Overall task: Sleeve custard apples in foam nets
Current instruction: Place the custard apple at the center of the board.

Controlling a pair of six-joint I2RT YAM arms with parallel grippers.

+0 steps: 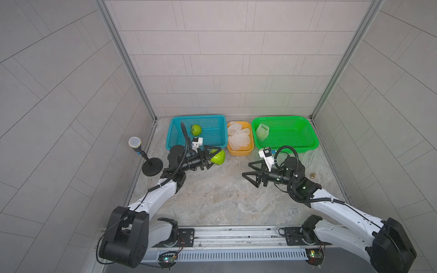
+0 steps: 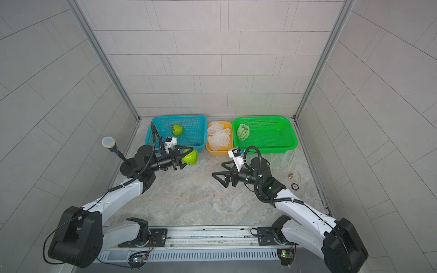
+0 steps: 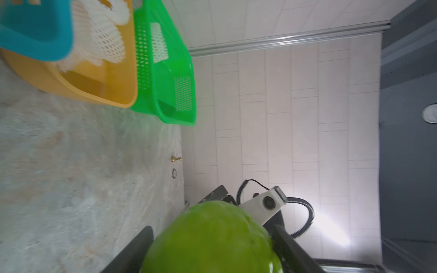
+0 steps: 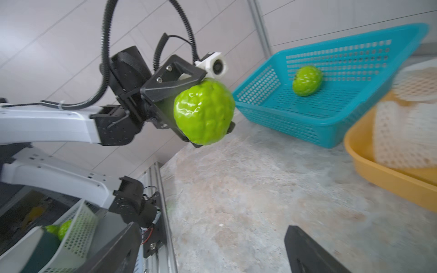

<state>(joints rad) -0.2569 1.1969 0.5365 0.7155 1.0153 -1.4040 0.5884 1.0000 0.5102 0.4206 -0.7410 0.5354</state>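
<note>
Your left hand (image 1: 215, 158) grips a custard apple (image 1: 220, 157) above the desk (image 1: 212, 196), centre-left of frame. Your right hand (image 1: 246, 169) gapes wide and empty. The foam nets (image 1: 238, 138) in the orange tub (image 1: 238, 153) lie just up-frame of it, so that's probably your reaching hand.

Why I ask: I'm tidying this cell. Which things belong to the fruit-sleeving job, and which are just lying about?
Job:
- held custard apple, in the left gripper
- loose custard apple in the blue basket
- netted fruit in the green basket
- foam nets in the yellow tub

Lying about:
- microphone on its stand
- small brass piece
- dark ring beside it
</note>
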